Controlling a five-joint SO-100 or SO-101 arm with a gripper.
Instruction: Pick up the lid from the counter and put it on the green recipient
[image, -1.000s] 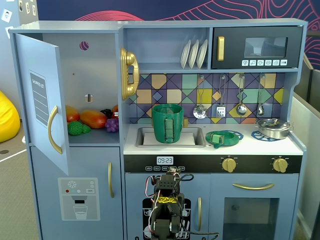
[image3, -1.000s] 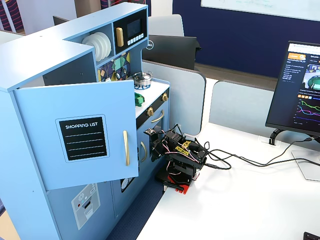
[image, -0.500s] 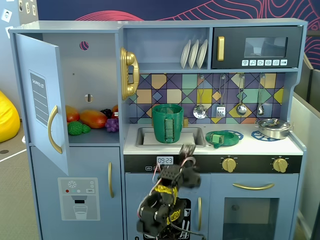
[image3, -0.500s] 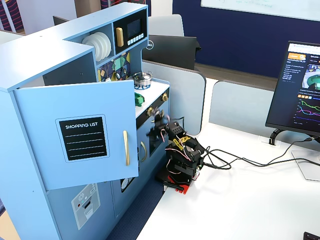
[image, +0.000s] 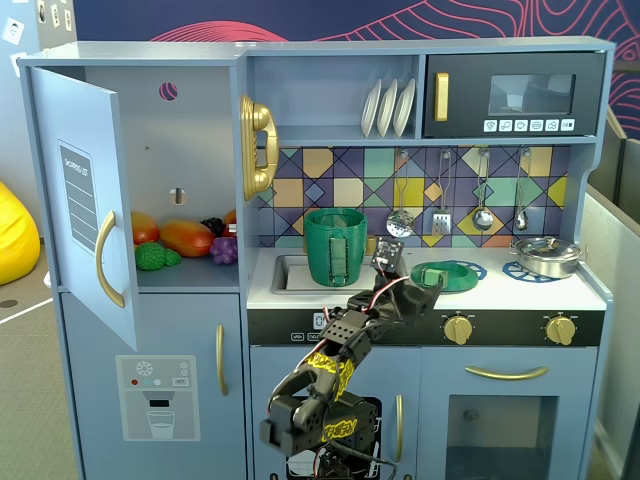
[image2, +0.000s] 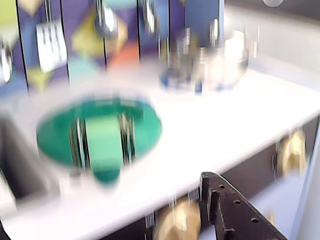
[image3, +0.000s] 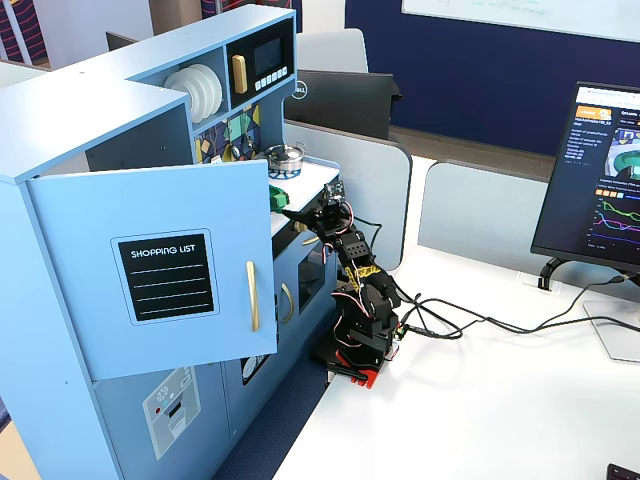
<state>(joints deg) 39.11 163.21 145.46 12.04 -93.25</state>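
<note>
The green recipient (image: 335, 246), a tall dark-green pot, stands in the sink recess at the counter's left in a fixed view. The lid (image: 445, 276), a flat green disc with a strap handle, lies on the white counter to its right over a blue burner print. In the blurred wrist view the lid (image2: 100, 132) lies ahead and left. My gripper (image: 420, 293) is at the counter's front edge, just left of and below the lid, not touching it. In the wrist view the gripper (image2: 102, 202) looks open and empty, with one dark finger (image2: 232, 210) at lower right.
A silver pan (image: 545, 257) sits at the counter's right end, also in the wrist view (image2: 220, 62). Utensils (image: 440, 215) hang on the tiled back wall. The fridge door (image: 85, 200) stands open at left. Gold knobs (image: 458, 328) line the front panel.
</note>
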